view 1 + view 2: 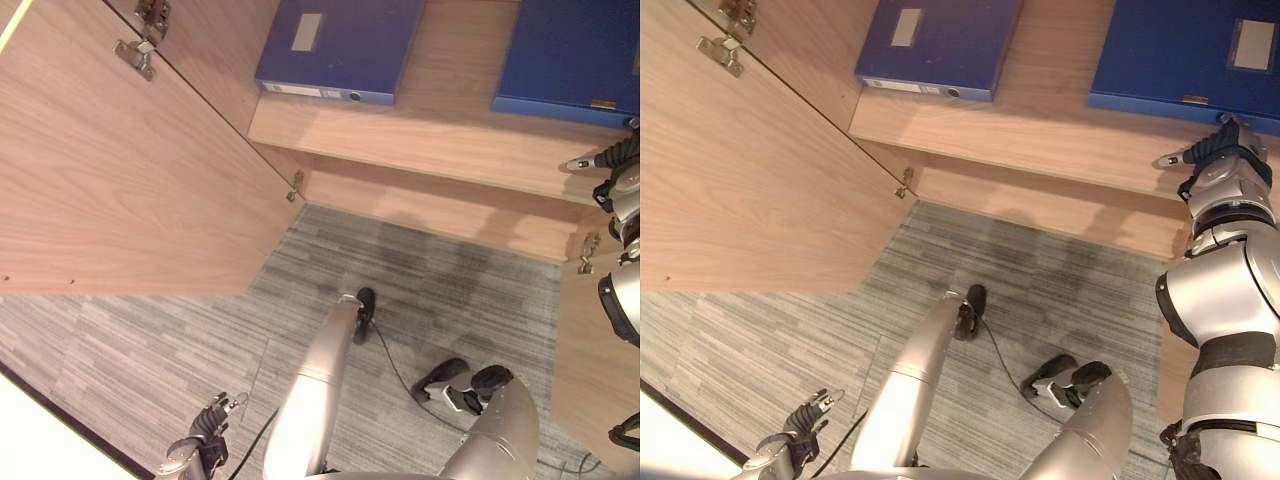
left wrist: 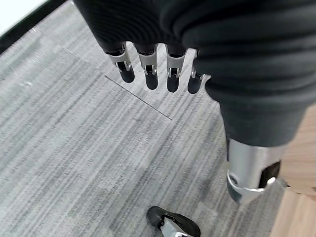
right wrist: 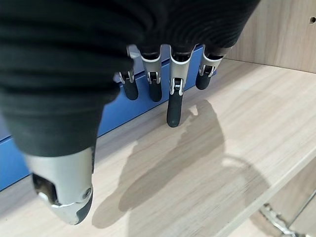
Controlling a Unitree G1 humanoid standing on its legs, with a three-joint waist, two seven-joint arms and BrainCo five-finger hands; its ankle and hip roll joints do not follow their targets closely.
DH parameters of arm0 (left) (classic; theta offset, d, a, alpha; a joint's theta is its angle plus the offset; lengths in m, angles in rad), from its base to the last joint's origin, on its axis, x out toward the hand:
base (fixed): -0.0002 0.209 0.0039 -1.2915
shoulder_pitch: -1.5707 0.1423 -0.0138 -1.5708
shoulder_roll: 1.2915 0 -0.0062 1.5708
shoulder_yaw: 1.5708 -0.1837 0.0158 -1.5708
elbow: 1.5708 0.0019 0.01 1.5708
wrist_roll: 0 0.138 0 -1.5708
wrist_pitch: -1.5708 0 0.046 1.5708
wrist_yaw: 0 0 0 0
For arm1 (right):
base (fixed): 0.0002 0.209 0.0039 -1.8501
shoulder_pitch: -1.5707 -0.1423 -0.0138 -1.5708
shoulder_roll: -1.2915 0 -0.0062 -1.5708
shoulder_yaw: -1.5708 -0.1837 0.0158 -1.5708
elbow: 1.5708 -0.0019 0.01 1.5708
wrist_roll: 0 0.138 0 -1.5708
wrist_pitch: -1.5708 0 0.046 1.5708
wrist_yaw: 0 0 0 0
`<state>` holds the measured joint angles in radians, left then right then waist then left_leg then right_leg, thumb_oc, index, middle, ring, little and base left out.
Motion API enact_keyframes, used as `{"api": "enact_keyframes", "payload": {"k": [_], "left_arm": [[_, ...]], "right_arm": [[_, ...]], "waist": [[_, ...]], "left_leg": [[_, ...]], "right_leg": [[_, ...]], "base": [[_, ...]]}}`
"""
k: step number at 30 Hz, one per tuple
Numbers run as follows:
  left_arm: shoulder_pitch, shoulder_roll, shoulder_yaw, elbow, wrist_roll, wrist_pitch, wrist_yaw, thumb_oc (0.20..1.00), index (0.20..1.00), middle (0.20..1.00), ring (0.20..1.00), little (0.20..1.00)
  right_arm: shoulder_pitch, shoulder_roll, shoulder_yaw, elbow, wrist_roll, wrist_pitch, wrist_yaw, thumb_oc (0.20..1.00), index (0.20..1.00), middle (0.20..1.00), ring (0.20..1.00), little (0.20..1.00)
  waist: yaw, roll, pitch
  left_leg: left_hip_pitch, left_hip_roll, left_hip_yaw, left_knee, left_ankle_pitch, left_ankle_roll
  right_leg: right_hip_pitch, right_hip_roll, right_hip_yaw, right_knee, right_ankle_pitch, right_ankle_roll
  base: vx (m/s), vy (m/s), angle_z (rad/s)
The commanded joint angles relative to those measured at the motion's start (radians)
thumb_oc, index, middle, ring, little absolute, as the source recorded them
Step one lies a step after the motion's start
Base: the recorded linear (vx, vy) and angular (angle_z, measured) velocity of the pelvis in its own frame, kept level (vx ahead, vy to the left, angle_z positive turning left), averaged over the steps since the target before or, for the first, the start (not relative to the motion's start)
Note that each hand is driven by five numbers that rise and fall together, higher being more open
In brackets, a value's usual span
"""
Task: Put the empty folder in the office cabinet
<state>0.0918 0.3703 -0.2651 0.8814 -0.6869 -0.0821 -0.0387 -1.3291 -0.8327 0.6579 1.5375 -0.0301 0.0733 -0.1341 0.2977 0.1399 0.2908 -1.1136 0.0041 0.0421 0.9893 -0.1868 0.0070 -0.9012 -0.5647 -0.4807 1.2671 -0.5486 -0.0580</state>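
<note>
Two blue folders lie flat on the cabinet shelf [image 1: 440,130]: one at the left [image 1: 340,45] and one at the right [image 1: 1185,50]. My right hand [image 1: 1215,155] hovers over the shelf just in front of the right folder's near edge, open and holding nothing. In the right wrist view its fingers [image 3: 174,96] point at that folder's blue edge [image 3: 111,116], close to it and apart from it. My left hand [image 1: 205,440] hangs low over the grey carpet, and its relaxed fingers [image 2: 148,69] hold nothing.
The cabinet's left door [image 1: 120,170] stands wide open, swung out over the floor, with hinges [image 1: 135,55] along its edge beside the cabinet. The right door [image 1: 590,340] is open beside my right arm. Grey carpet [image 1: 430,290] lies below the shelf.
</note>
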Motion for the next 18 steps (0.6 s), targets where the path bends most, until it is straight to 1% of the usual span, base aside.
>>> {"api": "enact_keyframes", "payload": {"k": [1, 4, 5, 7, 9, 10, 12, 13, 14, 15, 16, 18], "left_arm": [[0.053, 0.083, 0.043, 0.019, 0.047, -0.008, -0.003, 1.000, 1.000, 1.000, 1.000, 1.000], [0.040, 0.077, 0.043, 0.024, 0.056, -0.012, 0.001, 1.000, 1.000, 1.000, 1.000, 1.000], [0.040, 0.077, 0.043, 0.024, 0.056, -0.012, 0.001, 1.000, 1.000, 1.000, 1.000, 1.000], [0.022, 0.073, 0.045, 0.033, 0.066, -0.015, 0.004, 1.000, 1.000, 1.000, 1.000, 1.000], [0.002, 0.075, 0.041, 0.043, 0.080, -0.018, 0.006, 1.000, 1.000, 1.000, 1.000, 1.000], [-0.013, 0.079, 0.036, 0.049, 0.095, -0.021, 0.008, 1.000, 1.000, 1.000, 1.000, 1.000], [-0.026, 0.076, 0.030, 0.052, 0.115, -0.021, 0.001, 1.000, 1.000, 1.000, 1.000, 1.000], [-0.032, 0.075, 0.027, 0.057, 0.126, -0.020, -0.001, 1.000, 1.000, 1.000, 1.000, 1.000], [-0.032, 0.076, 0.027, 0.057, 0.126, -0.020, -0.001, 1.000, 1.000, 1.000, 1.000, 1.000], [-0.039, 0.075, 0.024, 0.057, 0.142, -0.018, -0.007, 1.000, 1.000, 1.000, 1.000, 1.000], [-0.052, 0.063, 0.015, 0.058, 0.165, -0.017, -0.014, 1.000, 1.000, 1.000, 1.000, 1.000], [-0.064, 0.048, 0.005, 0.057, 0.193, -0.012, -0.020, 1.000, 1.000, 1.000, 1.000, 1.000]], "right_arm": [[0.074, -0.055, 0.004, -0.001, -0.042, -0.001, 0.056, 1.000, 1.000, 1.000, 1.000, 1.000], [0.097, -0.024, -0.005, -0.008, -0.051, 0.003, 0.045, 1.000, 1.000, 1.000, 1.000, 1.000], [0.098, -0.023, -0.006, -0.008, -0.051, 0.003, 0.045, 1.000, 1.000, 1.000, 1.000, 1.000], [0.118, 0.009, -0.020, -0.016, -0.054, 0.007, 0.033, 1.000, 1.000, 1.000, 1.000, 1.000], [0.143, 0.050, -0.032, -0.023, -0.068, 0.016, 0.020, 1.000, 1.000, 1.000, 1.000, 1.000], [0.163, 0.083, -0.036, -0.027, -0.088, 0.025, 0.018, 1.000, 1.000, 1.000, 1.000, 1.000], [0.206, 0.124, -0.049, -0.028, -0.122, 0.034, 0.024, 1.000, 1.000, 1.000, 1.000, 1.000], [0.220, 0.136, -0.056, -0.025, -0.131, 0.038, 0.028, 1.000, 1.000, 1.000, 1.000, 1.000], [0.221, 0.137, -0.057, -0.026, -0.131, 0.039, 0.028, 1.000, 1.000, 1.000, 1.000, 1.000], [0.240, 0.151, -0.071, -0.023, -0.136, 0.040, 0.036, 1.000, 1.000, 1.000, 1.000, 1.000], [0.295, 0.173, -0.108, -0.023, -0.135, 0.040, 0.036, 1.000, 1.000, 1.000, 1.000, 1.000], [0.364, 0.200, -0.141, -0.029, -0.143, 0.039, 0.030, 1.000, 1.000, 1.000, 1.000, 1.000]], "waist": [[0.027, 0.022, 0.032], [0.022, 0.017, 0.033], [0.022, 0.018, 0.033], [0.018, 0.013, 0.034], [0.016, 0.006, 0.035], [0.012, -0.005, 0.030], [0.005, -0.014, 0.022], [0.005, -0.019, 0.017], [0.005, -0.017, 0.021], [0.005, -0.021, 0.013], [0.001, -0.028, 0.004], [-0.006, -0.030, -0.007]], "left_leg": [[0.022, 0.019, -0.037, 0.013, -0.120, -0.002], [0.055, 0.025, -0.033, -0.032, -0.105, -0.002], [0.057, 0.025, -0.034, -0.034, -0.104, -0.002], [0.097, 0.029, -0.029, -0.083, -0.087, -0.003], [0.164, 0.030, -0.021, -0.165, -0.060, -0.005], [0.218, 0.034, -0.011, -0.235, -0.034, -0.011], [0.299, 0.033, -0.004, -0.318, -0.007, -0.015], [0.332, 0.029, -0.004, -0.352, 0.003, -0.016], [0.341, 0.029, -0.006, -0.358, 0.006, -0.016], [0.375, 0.025, -0.005, -0.394, 0.014, -0.018], [0.453, 0.018, 0.003, -0.468, 0.037, -0.024], [0.532, 0.010, 0.011, -0.545, 0.058, -0.027]], "right_leg": [[0.037, 0.031, 0.136, -0.126, 0.058, 0.057], [0.074, 0.035, 0.120, -0.177, 0.087, 0.069], [0.077, 0.036, 0.118, -0.180, 0.088, 0.069], [0.112, 0.046, 0.101, -0.232, 0.113, 0.083], [0.173, 0.068, 0.073, -0.319, 0.160, 0.104], [0.226, 0.093, 0.046, -0.403, 0.203, 0.126], [0.299, 0.121, 0.021, -0.489, 0.253, 0.146], [0.334, 0.132, 0.015, -0.537, 0.276, 0.153], [0.345, 0.134, 0.011, -0.545, 0.280, 0.153], [0.381, 0.143, 0.005, -0.590, 0.299, 0.159], [0.467, 0.162, -0.011, -0.698, 0.354, 0.175], [0.542, 0.180, -0.021, -0.801, 0.405, 0.189]], "base": [[0.00, 0.000, 0.00], [0.00, 0.000, 0.00], [0.00, 0.000, 0.00], [0.00, 0.020, -0.01], [0.00, 0.053, -0.05], [0.02, 0.062, -0.07], [0.04, 0.073, -0.14], [0.03, 0.044, -0.13], [0.03, 0.033, -0.10], [0.06, 0.073, -0.11], [0.07, 0.111, -0.13], [0.06, 0.092, -0.07]]}}
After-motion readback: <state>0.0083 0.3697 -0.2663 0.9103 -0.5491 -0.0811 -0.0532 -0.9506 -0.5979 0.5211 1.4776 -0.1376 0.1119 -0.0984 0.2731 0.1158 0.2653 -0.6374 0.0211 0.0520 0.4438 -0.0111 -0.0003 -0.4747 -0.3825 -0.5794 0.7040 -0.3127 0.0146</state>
